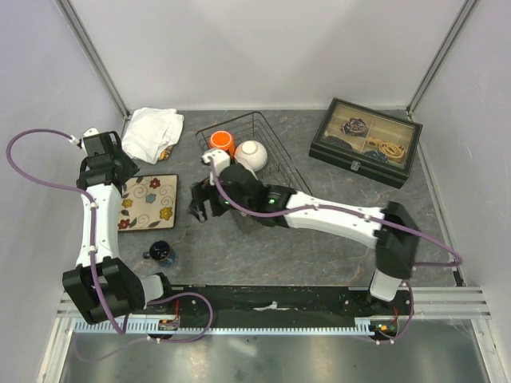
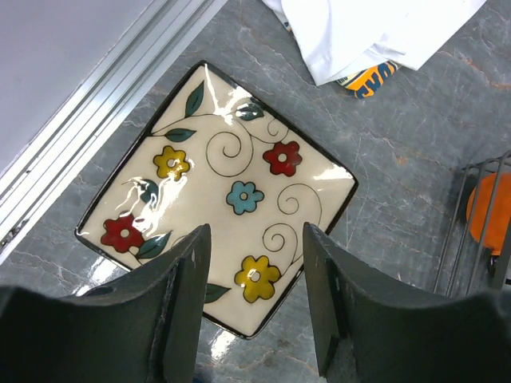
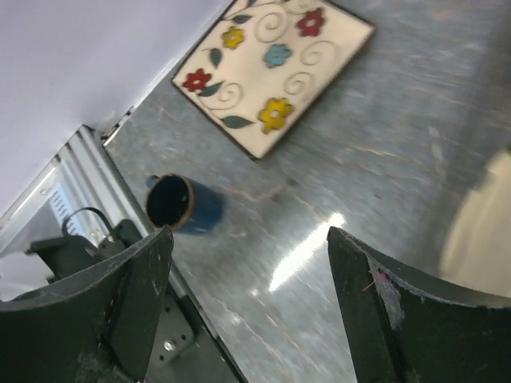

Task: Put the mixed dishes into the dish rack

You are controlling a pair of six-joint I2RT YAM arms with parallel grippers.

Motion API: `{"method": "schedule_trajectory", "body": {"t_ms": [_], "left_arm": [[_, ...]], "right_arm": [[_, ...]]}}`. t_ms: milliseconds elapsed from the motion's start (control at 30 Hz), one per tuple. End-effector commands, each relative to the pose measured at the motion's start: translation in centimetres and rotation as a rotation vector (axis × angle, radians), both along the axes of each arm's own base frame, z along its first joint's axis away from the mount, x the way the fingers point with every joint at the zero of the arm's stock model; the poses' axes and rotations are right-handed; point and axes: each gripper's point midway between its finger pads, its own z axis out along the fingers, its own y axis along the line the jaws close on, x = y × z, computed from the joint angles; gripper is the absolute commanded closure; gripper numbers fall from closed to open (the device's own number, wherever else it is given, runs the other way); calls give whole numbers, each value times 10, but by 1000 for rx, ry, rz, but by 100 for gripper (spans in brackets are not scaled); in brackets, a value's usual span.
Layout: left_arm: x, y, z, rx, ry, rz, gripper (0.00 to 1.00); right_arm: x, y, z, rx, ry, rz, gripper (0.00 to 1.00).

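Left claw (image 2: pixel 254 231) half open, empty, high over flower plate (image 2: pixel 219 191). Plate flat on table (image 1: pixel 335 239), flowers up, square, no long side, one corner under claw. Right claw (image 3: pixel 247 235) wide, empty, right of plate. Orange mug (image 1: pixel 222 141), white bowl (image 1: pixel 251 153) sit in rack (image 1: pixel 228 122).

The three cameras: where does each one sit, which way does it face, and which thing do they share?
Top external: fixed above and behind the bases, facing down at the dish rack; the left arm and the right arm show whole.
Left wrist: on the left arm, facing down at the square plate; the open left gripper frames it.
Right wrist: on the right arm, facing down and leftward at the blue mug; the open right gripper shows.
Shared: all three views show the square plate.
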Motion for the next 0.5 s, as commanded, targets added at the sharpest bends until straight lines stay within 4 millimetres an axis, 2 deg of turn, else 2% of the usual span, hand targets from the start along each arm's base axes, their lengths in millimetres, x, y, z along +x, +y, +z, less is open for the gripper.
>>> {"method": "schedule_trajectory", "body": {"t_ms": [0, 33, 67, 100, 267, 333, 367, 467], "left_arm": [[-3, 4, 15, -8, -55, 44, 43], [-5, 7, 18, 3, -59, 54, 43], [-6, 10, 20, 15, -62, 66, 43], [-8, 15, 22, 37, -61, 79, 43], [-9, 29, 29, 81, -57, 118, 43], [-7, 31, 25, 73, -55, 126, 42], [-6, 30, 25, 68, -58, 123, 42], [-3, 32, 20, 59, -56, 127, 43]], "right_arm": [[-2, 70, 11, 103, 40, 138, 14], [-3, 79, 5, 93, 60, 163, 14], [0, 92, 18, 123, 49, 176, 14], [5, 103, -7, 87, 73, 175, 14], [26, 142, -55, 39, 114, 169, 14], [36, 147, -71, 32, 141, 145, 14], [41, 152, -85, 22, 151, 129, 14], [56, 153, -109, 15, 176, 72, 14]]}}
